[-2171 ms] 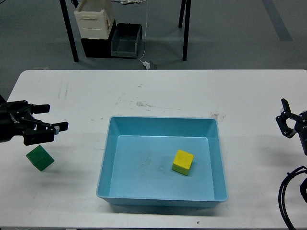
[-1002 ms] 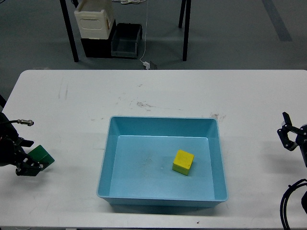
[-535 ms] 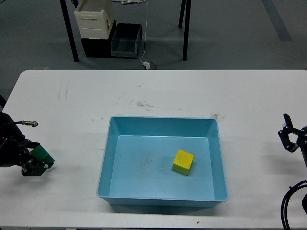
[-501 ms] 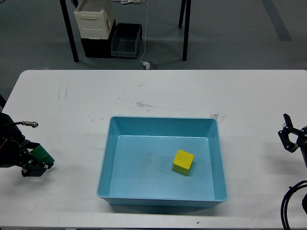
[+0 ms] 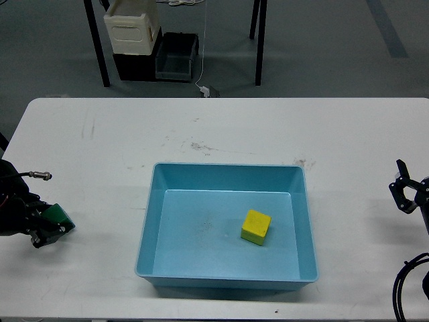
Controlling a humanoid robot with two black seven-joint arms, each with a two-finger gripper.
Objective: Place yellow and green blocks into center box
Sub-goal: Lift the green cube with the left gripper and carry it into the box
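Note:
The yellow block (image 5: 256,226) lies inside the light-blue tray (image 5: 146,221), right of its middle. The tray stands at the centre of the white table. The green block (image 5: 57,215) is at the table's left edge, on the surface, partly hidden by my left gripper (image 5: 48,223). The gripper's dark fingers stand on either side of the block and look closed on it. My right gripper (image 5: 400,182) is at the right edge of the table, open and empty, far from the tray.
Behind the table, on the floor, a white bin (image 5: 131,30) sits on a dark base beside a dark grey bin (image 5: 177,57), between black stand legs (image 5: 97,47). A black cable loop (image 5: 401,282) hangs at the lower right.
My left gripper came down from above the green block, settled around it and closed in on it. The right gripper drifted slightly down in the picture. The yellow block and tray have not moved.

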